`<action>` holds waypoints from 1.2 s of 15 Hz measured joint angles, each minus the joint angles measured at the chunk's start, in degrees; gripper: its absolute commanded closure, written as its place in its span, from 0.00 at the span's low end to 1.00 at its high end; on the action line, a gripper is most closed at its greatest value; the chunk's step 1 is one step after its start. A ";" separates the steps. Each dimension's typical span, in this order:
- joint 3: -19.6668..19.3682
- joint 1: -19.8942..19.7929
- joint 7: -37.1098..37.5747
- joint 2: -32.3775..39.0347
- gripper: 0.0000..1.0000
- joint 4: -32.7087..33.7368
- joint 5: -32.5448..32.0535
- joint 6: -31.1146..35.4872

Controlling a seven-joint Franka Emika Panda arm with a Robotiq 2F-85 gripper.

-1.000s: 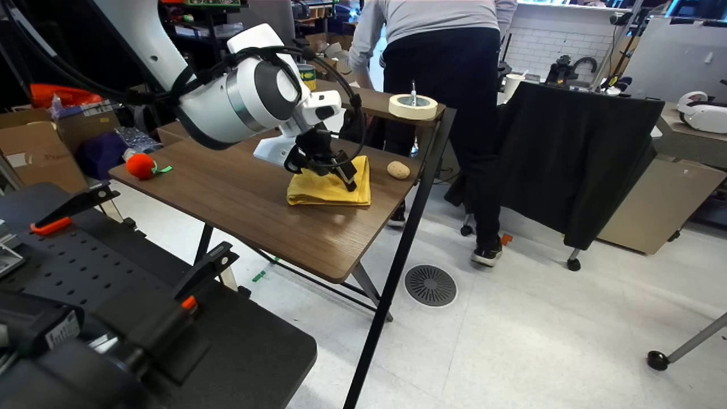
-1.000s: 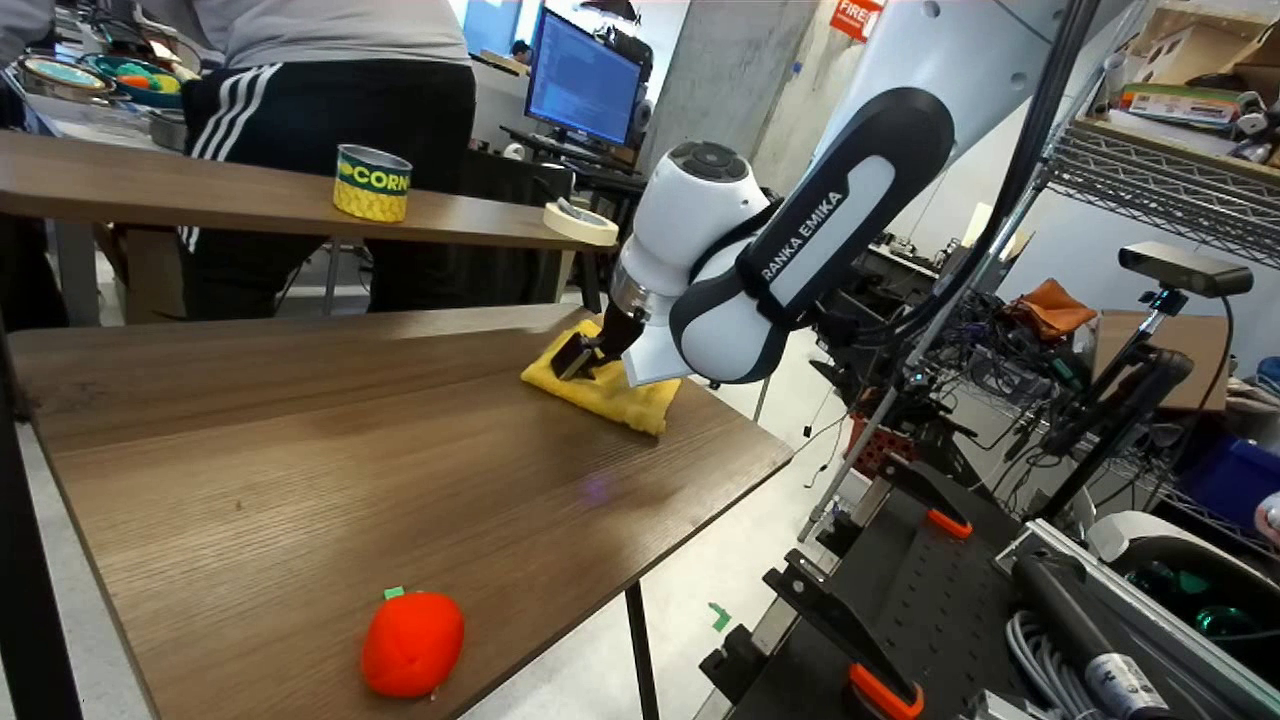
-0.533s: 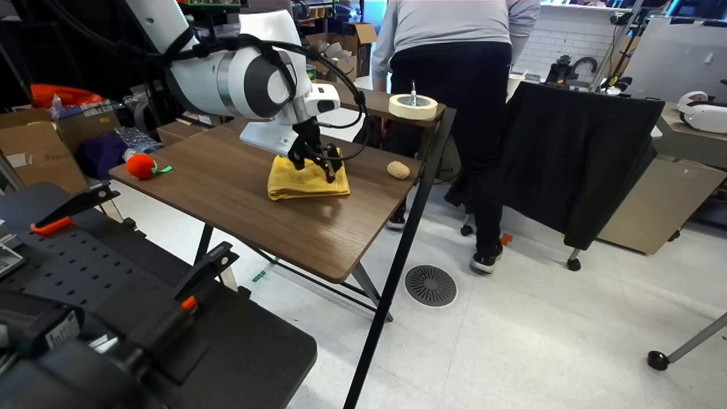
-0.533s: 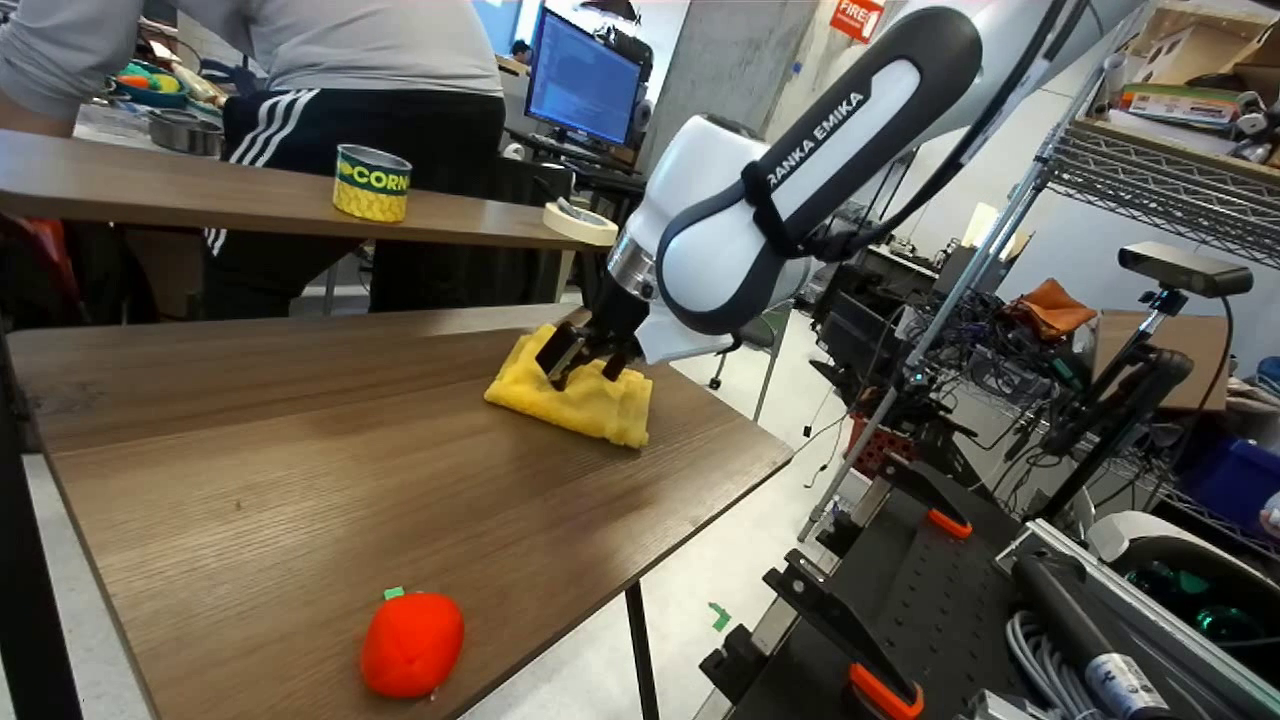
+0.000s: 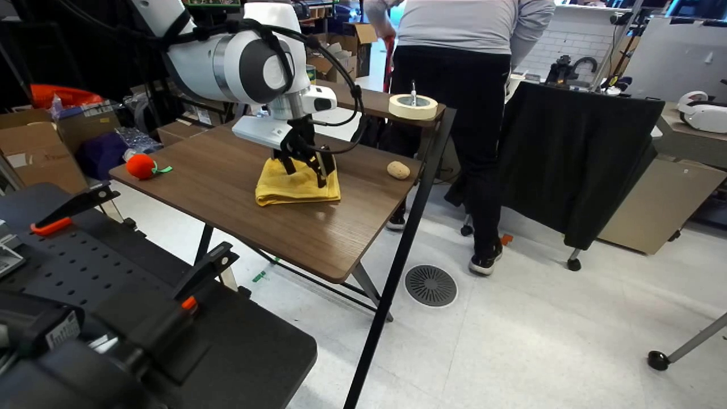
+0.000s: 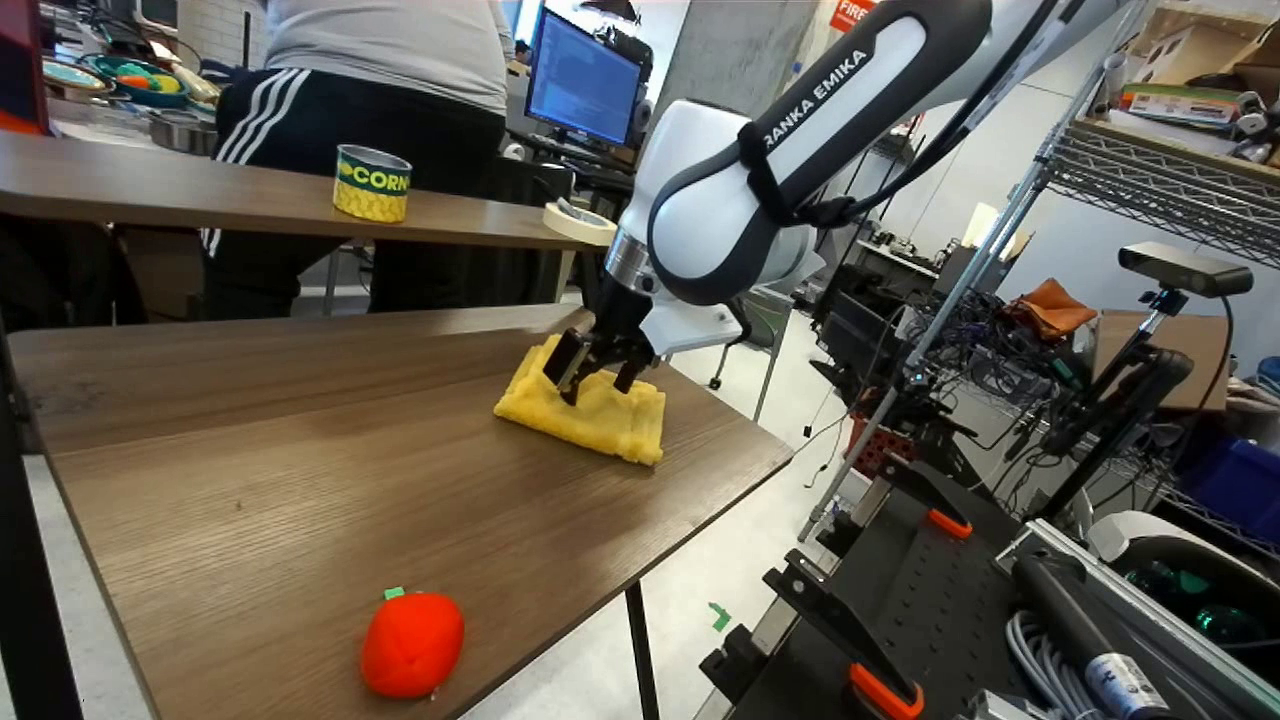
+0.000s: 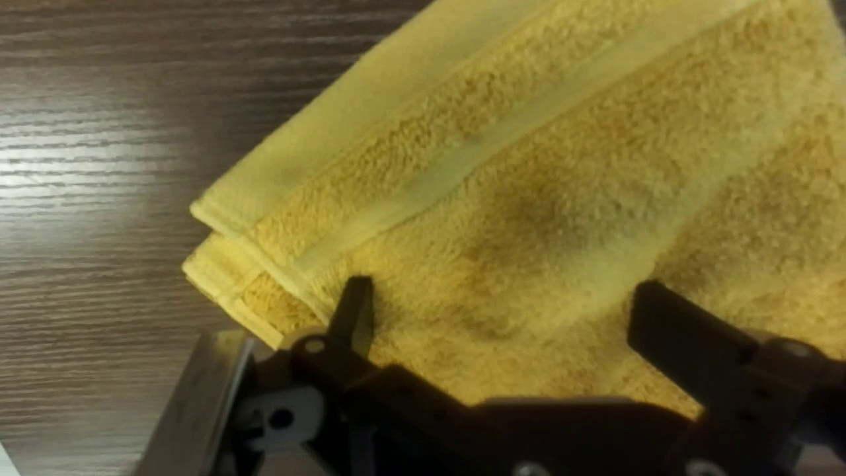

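"RANKA EMIKA" arm (image 6: pixel 720 225), claw (image 7: pixel 502 284) over towel (image 7: pixel 529 198), "CORN" can (image 6: pixel 372 188)

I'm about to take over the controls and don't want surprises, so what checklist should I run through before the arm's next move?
1. Gripper open: ok, its fingers stand wide apart over the cloth.
2. Cloth lying on the table: ok, folded in layers.
3. Pressure of the fingers on the cloth: cannot tell.
4. Red toy clear of the cloth: ok, well apart in both exterior views.
5. Potato clear of the cloth: ok, apart from it in an exterior view.
6. Nobody close to the table: not ok, a person stands just behind the raised shelf.
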 measured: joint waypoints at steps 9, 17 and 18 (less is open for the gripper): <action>-4.05 -2.96 -0.39 3.42 0.00 4.78 2.44 -11.10; -13.83 -3.23 3.61 6.18 0.00 7.20 1.79 -11.31; -13.70 -3.16 2.61 6.17 0.00 7.18 1.18 -10.96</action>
